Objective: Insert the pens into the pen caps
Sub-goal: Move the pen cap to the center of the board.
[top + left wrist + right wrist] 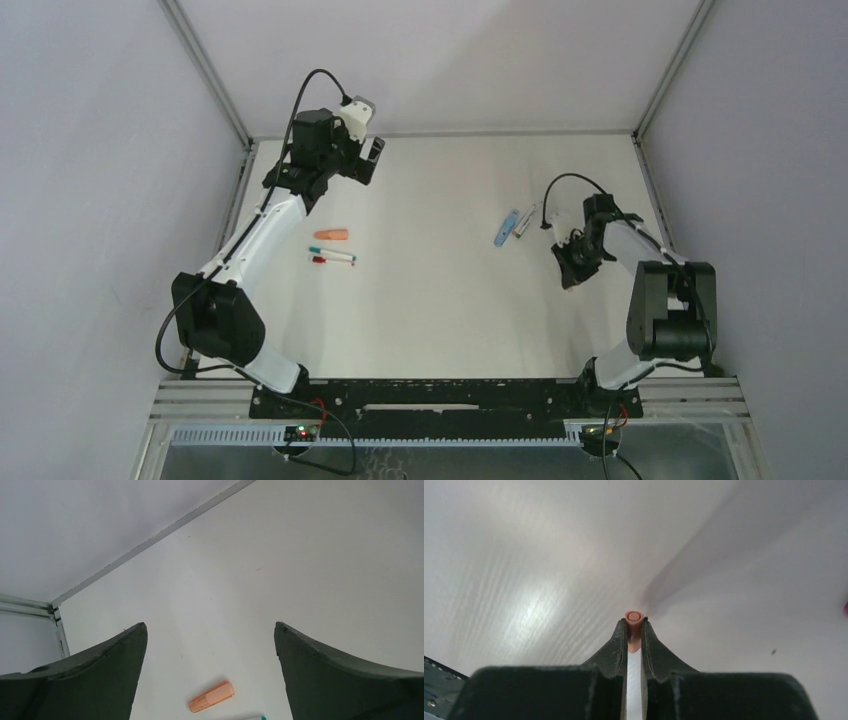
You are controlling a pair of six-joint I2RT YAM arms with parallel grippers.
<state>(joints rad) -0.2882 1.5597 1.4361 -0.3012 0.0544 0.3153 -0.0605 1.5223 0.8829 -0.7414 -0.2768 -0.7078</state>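
My right gripper (634, 622) is shut on a small salmon-orange pen cap whose end (634, 616) sticks out past the fingertips. In the top view that gripper (572, 270) hangs at the right of the table. My left gripper (210, 628) is open and empty, held high at the back left (371, 160). Below it lies a thick salmon-orange object. Just nearer lie two pens, one teal-tipped (335, 252) and one red-tipped (330, 261). A long light blue object (506, 228) and a grey pen (525, 220) lie side by side left of the right arm.
The white table (440, 300) is walled on three sides, with metal rails along its edges (244, 190). A sliver of something magenta (846, 608) shows at the right edge of the right wrist view.
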